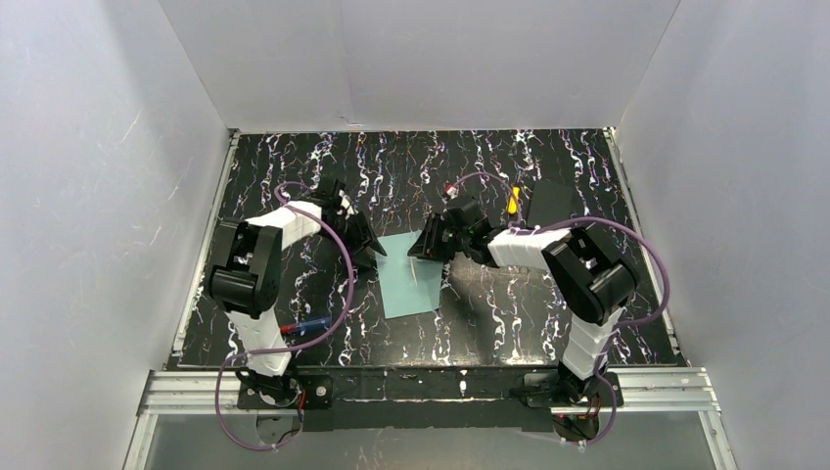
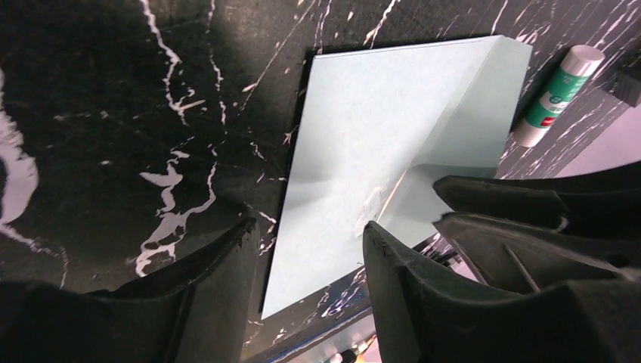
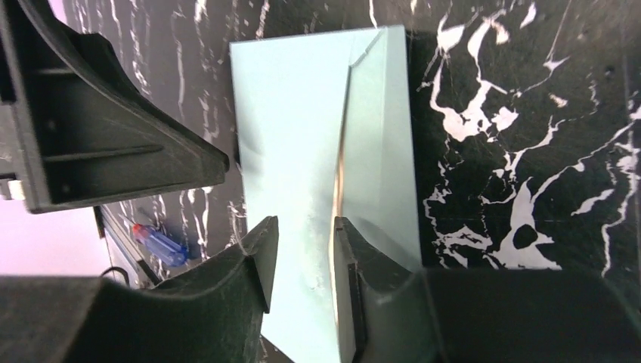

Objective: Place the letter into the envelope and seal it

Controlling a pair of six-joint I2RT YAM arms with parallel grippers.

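The pale teal envelope [image 1: 406, 276] lies flat on the black marbled table between my two grippers. In the right wrist view its flap [image 3: 374, 144] is folded over the envelope [image 3: 291, 121], with the flap's edge a little raised. A thin tan line runs along that edge; the letter is otherwise hidden. My right gripper [image 3: 302, 238] stands open just above the envelope, its right finger [image 3: 349, 257] at the flap's edge. My left gripper [image 2: 306, 253] is open over the left edge of the envelope [image 2: 363, 121], nothing between its fingers. In the top view the left gripper [image 1: 370, 240] and right gripper [image 1: 429, 245] flank the envelope's far end.
A green-and-white glue stick [image 2: 558, 92] lies beside the envelope. A blue screwdriver with a red tip [image 1: 303, 326] lies near the left arm's base, also seen as the screwdriver [image 3: 160, 243]. A black block [image 1: 553, 201] and a small yellow item [image 1: 513, 200] sit at the back right.
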